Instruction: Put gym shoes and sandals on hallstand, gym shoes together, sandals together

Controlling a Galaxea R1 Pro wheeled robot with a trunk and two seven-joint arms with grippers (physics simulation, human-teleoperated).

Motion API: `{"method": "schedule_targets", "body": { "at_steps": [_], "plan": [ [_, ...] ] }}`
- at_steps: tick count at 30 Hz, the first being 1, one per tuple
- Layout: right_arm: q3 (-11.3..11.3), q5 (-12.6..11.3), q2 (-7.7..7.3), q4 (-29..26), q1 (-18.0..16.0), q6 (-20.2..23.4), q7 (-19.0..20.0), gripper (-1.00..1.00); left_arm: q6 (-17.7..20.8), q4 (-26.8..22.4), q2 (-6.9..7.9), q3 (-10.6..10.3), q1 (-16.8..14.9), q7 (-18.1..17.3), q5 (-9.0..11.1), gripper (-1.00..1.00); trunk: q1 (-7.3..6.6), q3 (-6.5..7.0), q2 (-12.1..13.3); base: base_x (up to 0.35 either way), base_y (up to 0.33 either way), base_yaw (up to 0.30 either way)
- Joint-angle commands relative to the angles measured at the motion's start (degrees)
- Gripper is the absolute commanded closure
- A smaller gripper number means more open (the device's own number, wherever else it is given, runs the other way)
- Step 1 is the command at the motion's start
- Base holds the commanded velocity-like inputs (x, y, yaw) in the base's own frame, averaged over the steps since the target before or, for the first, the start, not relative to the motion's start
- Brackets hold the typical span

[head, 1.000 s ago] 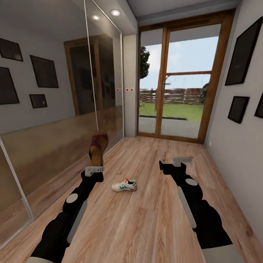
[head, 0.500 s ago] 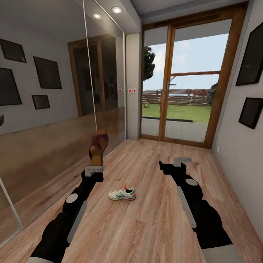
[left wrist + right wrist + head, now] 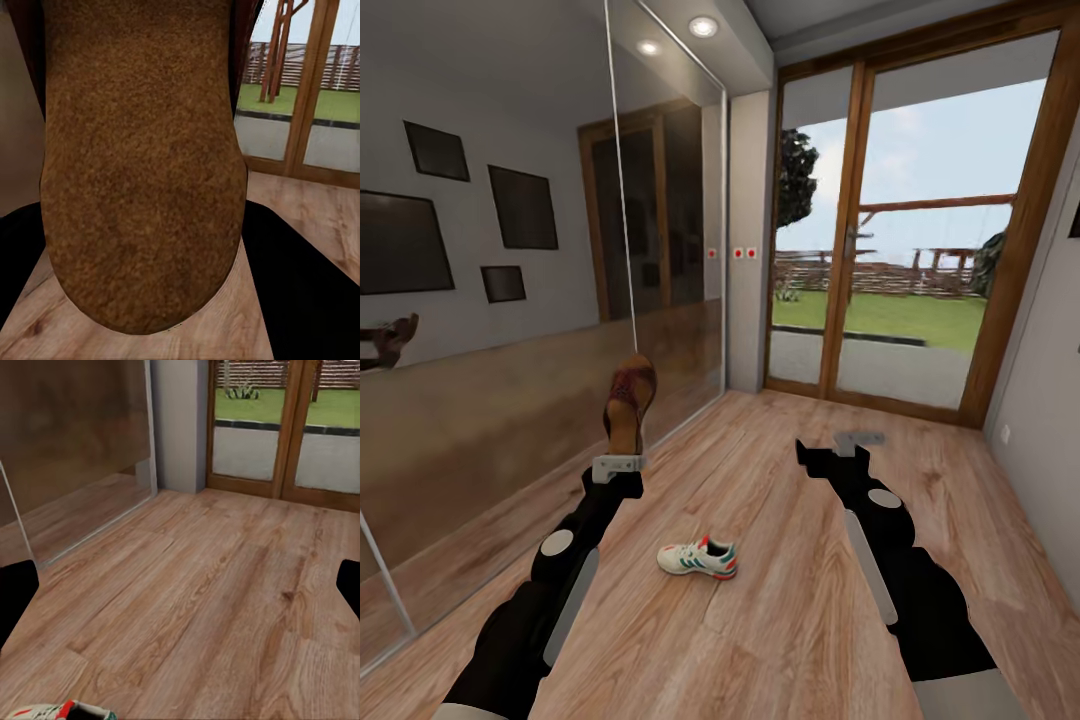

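Note:
A brown sandal (image 3: pixel 628 405) stands upright, toe up, in my left gripper (image 3: pixel 622 445), which is shut on its heel end. Its fuzzy brown sole (image 3: pixel 142 165) lies close to the left wrist camera, between the dark fingers (image 3: pixel 300 285). One white gym shoe (image 3: pixel 698 558) with green stripes and red accents lies on its sole on the corridor floor (image 3: pixel 780 620), between my two arms. Its edge shows in the right wrist view (image 3: pixel 56 711). My right gripper (image 3: pixel 840 445) hovers open with nothing in it, above the floor and right of the shoe. The hallstand is out of view.
A mirrored sliding wall (image 3: pixel 510 300) runs along the left and reflects the sandal. A wood-framed glass door (image 3: pixel 900 250) to a garden closes the corridor's far end. A grey wall (image 3: pixel 1040 420) bounds the right side. Bare planks (image 3: pixel 210 585) stretch ahead.
The whole picture has shifted: the camera has turned left, so the door sits further right. Both arms keep their pose and the sandal stays held. The gym shoe has not moved on the floor.

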Motion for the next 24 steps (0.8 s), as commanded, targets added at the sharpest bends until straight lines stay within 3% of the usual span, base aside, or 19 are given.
{"method": "schedule_targets", "body": {
  "at_steps": [1,24],
  "plan": [
    [0.08,-0.5,-0.03,-0.08,-0.03,0.22,-0.53,-1.0,0.33,-0.08,0.0,-0.05,-0.04,0.18,0.55,1.0,0.01,0.0,-0.03,0.249,-0.221,0.194],
    [0.08,-0.5,-0.03,-0.1,-0.03,0.22,-0.52,-1.0,0.33,0.01,0.0,-0.06,-0.04,0.18,0.56,1.0,0.01,1.41,-0.03,0.213,-0.221,0.194]
  ]
}}
